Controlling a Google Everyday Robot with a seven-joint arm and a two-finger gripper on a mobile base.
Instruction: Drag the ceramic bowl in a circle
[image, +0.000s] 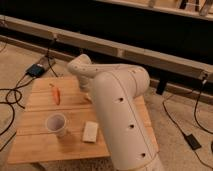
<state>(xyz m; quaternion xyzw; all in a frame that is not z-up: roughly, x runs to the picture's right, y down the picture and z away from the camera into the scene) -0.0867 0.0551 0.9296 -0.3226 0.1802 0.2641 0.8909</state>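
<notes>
- Camera view: the robot's white arm (117, 110) fills the middle and bends down onto the back middle part of the wooden table (35, 142).
- Only a sliver of the gripper (88, 97) shows at the arm's left edge, low over the tabletop. I cannot tell whether it is wide, narrow or holding anything.
- The ceramic bowl is hidden; I cannot tell where it sits.
- A white cup (56, 124) stands upright near the table's front left.
- A flat white block (90, 131) lies just to the cup's right.
- An orange object (56, 94) lies farther back on the left.
</notes>
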